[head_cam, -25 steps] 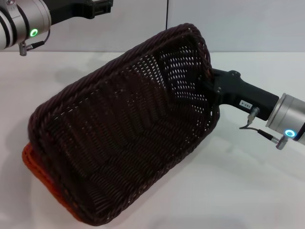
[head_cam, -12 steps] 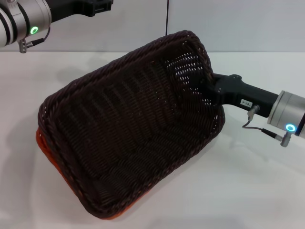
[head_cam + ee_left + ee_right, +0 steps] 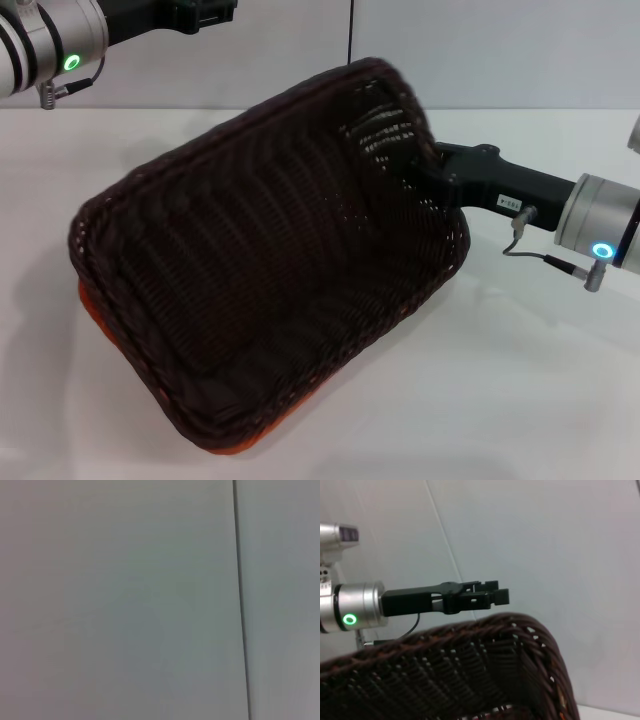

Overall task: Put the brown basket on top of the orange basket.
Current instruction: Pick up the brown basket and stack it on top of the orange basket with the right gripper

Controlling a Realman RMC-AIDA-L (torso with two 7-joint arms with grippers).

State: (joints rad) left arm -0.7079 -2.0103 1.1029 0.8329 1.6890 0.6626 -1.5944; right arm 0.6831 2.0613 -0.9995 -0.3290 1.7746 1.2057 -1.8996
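Now the brown basket [image 3: 265, 290] is sitting lower and flatter than half a second ago, nesting onto the orange basket [image 3: 105, 315], only an orange sliver showing along its lower-left edge on the tabletop [image 3: 520, 400]. Right pincer [image 3: 425, 170] is gripping the brown basket's raised far-right rim, probably clamped; fingers are hidden by weave. Left pincer [image 3: 492, 596] is hanging idle up high, apparently closed.

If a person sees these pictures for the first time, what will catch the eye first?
The big brown basket fills the middle of the head view, tilted, its far end raised by the right gripper. A strip of the orange basket peeks out beneath its lower rim on the white table. The left gripper is parked high, away from both.
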